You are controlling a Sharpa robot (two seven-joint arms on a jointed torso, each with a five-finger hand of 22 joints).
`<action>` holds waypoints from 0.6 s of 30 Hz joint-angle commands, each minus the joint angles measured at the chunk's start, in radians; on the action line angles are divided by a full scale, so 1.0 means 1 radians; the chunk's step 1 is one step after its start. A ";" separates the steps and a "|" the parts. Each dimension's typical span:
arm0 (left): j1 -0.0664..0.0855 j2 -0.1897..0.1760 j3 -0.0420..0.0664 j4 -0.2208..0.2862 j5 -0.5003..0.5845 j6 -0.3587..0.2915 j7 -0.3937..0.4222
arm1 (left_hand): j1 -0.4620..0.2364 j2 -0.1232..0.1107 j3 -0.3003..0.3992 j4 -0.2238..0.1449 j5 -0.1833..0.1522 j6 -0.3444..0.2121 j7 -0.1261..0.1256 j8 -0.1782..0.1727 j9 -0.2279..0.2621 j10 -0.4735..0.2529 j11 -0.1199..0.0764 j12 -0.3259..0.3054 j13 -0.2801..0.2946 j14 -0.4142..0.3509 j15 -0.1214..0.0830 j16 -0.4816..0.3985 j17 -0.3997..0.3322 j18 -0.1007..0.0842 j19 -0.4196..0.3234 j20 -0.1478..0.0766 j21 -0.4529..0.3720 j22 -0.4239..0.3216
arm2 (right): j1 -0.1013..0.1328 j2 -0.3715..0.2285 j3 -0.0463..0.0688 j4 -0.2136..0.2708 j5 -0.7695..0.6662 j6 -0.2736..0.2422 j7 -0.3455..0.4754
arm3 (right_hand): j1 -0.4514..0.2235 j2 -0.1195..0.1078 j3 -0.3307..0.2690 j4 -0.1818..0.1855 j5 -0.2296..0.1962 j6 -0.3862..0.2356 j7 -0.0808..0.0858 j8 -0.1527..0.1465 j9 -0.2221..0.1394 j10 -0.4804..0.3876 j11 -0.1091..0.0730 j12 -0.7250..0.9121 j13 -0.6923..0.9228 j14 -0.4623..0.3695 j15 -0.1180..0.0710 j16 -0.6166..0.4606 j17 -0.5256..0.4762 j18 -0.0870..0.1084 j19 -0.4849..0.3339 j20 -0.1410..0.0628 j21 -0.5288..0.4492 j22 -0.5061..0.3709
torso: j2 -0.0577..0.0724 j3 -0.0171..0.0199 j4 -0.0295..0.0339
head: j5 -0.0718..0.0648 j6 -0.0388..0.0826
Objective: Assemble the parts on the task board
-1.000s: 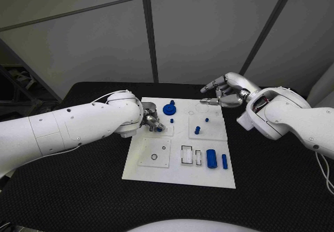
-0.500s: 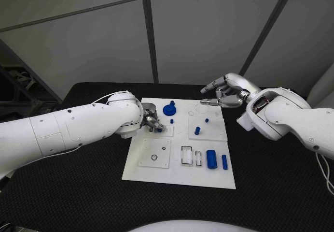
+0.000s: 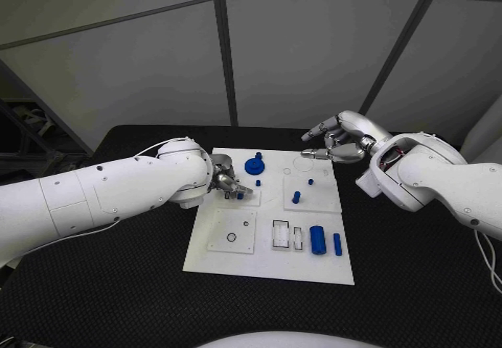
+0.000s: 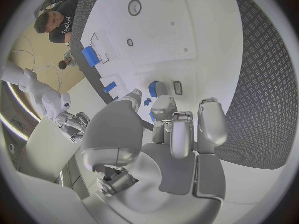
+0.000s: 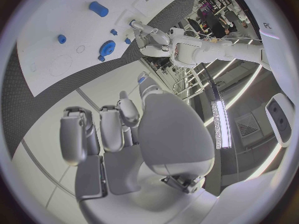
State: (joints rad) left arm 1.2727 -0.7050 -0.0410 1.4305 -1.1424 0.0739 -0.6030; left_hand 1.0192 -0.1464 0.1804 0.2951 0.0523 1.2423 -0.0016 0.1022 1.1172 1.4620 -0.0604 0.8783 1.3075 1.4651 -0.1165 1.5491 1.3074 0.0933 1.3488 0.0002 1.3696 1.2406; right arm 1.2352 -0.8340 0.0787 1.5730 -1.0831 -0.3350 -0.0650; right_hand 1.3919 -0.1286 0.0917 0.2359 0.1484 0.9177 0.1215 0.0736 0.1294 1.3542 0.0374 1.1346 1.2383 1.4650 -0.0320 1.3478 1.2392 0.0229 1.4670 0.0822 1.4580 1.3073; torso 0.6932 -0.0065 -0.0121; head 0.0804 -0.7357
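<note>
While our left robot hand (image 3: 231, 185) hovers shut and empty above a small blue plastic peg (image 4: 152, 88) on the flat white task board (image 3: 262, 264), we judge seating it comes next; our right robot hand (image 3: 340, 141) hovers empty, fingers apart.

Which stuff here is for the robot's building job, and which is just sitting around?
For the job:
white task board
blue gear-shaped part
short blue peg
thick blue cylinder
thin blue bar
small blue piece below the left hand
right hand, hovering empty

Just there:
black table
</note>
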 commanded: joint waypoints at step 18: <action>0.010 -0.041 0.091 0.020 0.065 0.045 0.002 | 0.077 0.001 -0.029 -0.008 -0.001 -0.071 0.024 -0.041 -0.021 0.027 0.016 -0.212 -0.064 0.079 0.011 -0.053 0.167 0.006 -0.065 0.004 -0.079 -0.098 | 0.002 -0.006 0.000 -0.009 -0.002 -0.007 0.008 | -0.013 -0.007 0.000 0.011 -0.002 0.005 0.003 -0.006 -0.002 0.003 0.001 0.001 -0.003 0.030 -0.005 -0.010 -0.010 0.016 0.011 -0.008 -0.014 0.120 | 0.000 -0.0001 0.0007 | 0.002 0.008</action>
State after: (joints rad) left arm 1.2776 -0.7428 0.0460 1.4548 -1.1154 0.0743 -0.6020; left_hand 1.0812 -0.1515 0.1475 0.2908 0.0524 1.1829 0.0188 0.0656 1.1011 1.4659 -0.0515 0.7030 1.2567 1.4669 -0.1131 1.5029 1.3074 0.0932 1.2914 0.0025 1.2986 1.1532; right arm 1.2352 -0.8392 0.0786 1.5642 -1.0833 -0.3352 -0.0644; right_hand 1.3880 -0.1326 0.0919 0.2416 0.1483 0.9177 0.1215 0.0736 0.1286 1.3542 0.0374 1.1346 1.2359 1.4650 -0.0320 1.3438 1.2304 0.0229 1.4671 0.0822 1.4479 1.3073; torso 0.6924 -0.0067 -0.0121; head 0.0829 -0.7301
